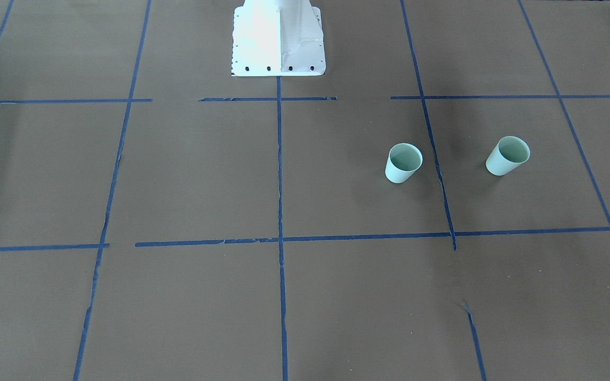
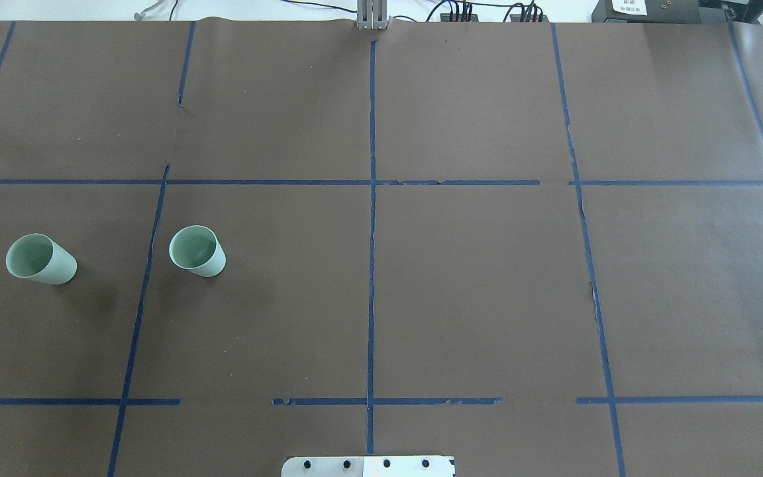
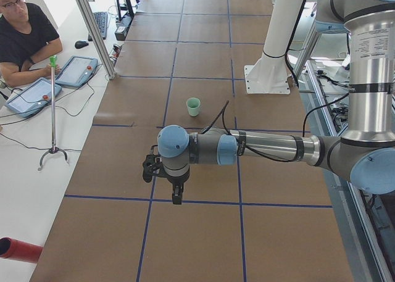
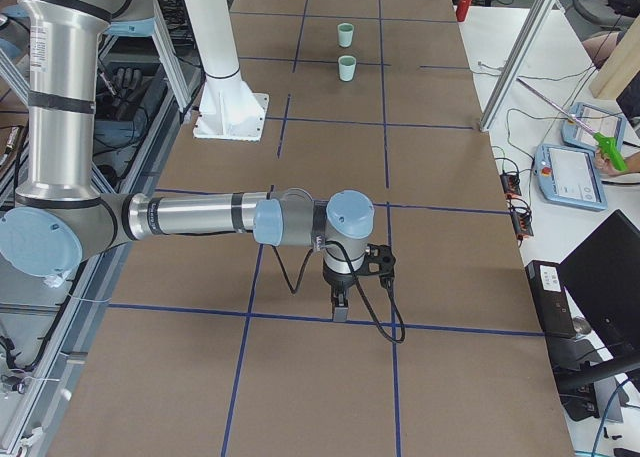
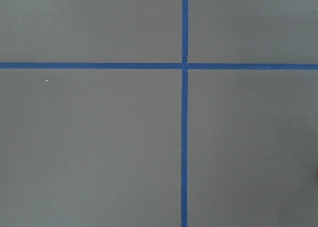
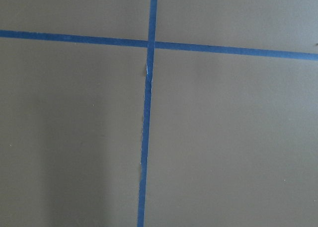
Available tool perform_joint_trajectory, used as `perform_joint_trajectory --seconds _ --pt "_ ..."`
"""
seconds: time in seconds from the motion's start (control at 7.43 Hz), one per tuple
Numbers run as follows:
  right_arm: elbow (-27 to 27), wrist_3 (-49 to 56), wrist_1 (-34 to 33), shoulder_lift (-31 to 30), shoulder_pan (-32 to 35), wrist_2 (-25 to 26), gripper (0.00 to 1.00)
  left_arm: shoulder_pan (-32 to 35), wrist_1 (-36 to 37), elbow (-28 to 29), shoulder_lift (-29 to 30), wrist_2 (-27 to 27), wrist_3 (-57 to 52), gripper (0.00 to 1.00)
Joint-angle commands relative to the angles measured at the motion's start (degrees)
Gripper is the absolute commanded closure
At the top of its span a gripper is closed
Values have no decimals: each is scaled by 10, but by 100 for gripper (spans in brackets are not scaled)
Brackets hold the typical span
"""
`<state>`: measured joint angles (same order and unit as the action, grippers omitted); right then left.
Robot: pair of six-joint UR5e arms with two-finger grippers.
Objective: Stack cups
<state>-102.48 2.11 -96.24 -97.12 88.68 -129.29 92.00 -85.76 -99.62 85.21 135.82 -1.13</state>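
While both cups stand upright, mouths up and well apart, on the robot's left half of the table (image 2: 487,298), the stacking has not yet begun. The inner cup (image 2: 197,251) sits just on the middle side of a blue tape line (image 2: 145,291), and the outer cup (image 2: 41,259) sits on the other side, nearer the table's end. Neither touches anything but the brown paper. Being tapered and open at the top, either 1 should drop into the other once it is lifted and centred over the rim. The left gripper (image 3: 177,194) hangs pointing down over the table, with only 1 cup showing beyond it in that side view. The right gripper (image 4: 341,305) hangs the same way, far from both cups. Each wrist camera sees nothing but paper and a tape crossing, which suggests a waiting pose, not a reach. Whether either pair of jaws is spread or closed cannot be told, since only the side views show them. Judging by position, the left arm is the likelier 1 to pick, and a light cup could tip if nudged off-centre.
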Motion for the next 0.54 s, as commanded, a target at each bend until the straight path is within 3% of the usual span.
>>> perform_joint_trajectory --seconds 0.0,0.4 --pt "0 0 0 0 0 0 0 -1 1 8 -2 5 3 0" --pt "0 0 0 0 -1 0 0 -1 -37 20 5 7 -3 0"
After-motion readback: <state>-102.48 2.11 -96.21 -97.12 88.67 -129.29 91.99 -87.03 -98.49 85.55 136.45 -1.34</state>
